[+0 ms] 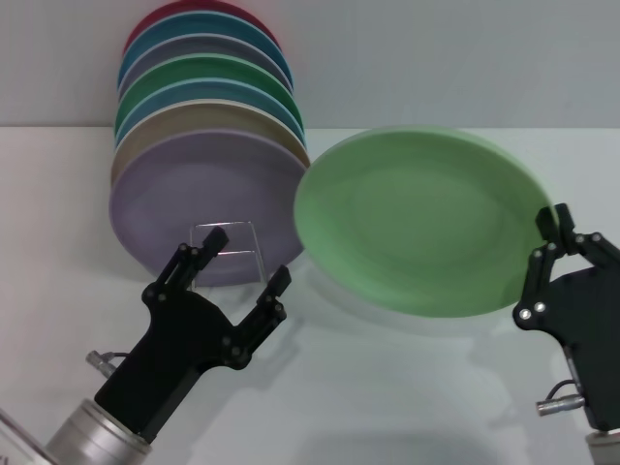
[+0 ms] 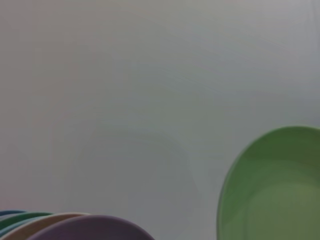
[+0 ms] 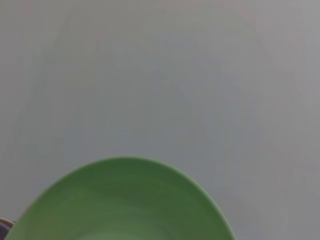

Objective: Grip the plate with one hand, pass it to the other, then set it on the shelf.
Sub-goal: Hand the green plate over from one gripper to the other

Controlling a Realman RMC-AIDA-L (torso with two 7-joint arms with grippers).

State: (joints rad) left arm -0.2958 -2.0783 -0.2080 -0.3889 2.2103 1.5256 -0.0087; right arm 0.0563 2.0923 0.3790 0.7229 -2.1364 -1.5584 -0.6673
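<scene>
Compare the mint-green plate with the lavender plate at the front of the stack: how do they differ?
The mint-green plate is held aloft at its edge by the right tool, tilted; the lavender plate stands nearly upright in the wire rack, leaning against other plates. Both are round and similar in size.

Left gripper (image 1: 250,260) agape, right gripper (image 1: 555,219) clamped
</scene>
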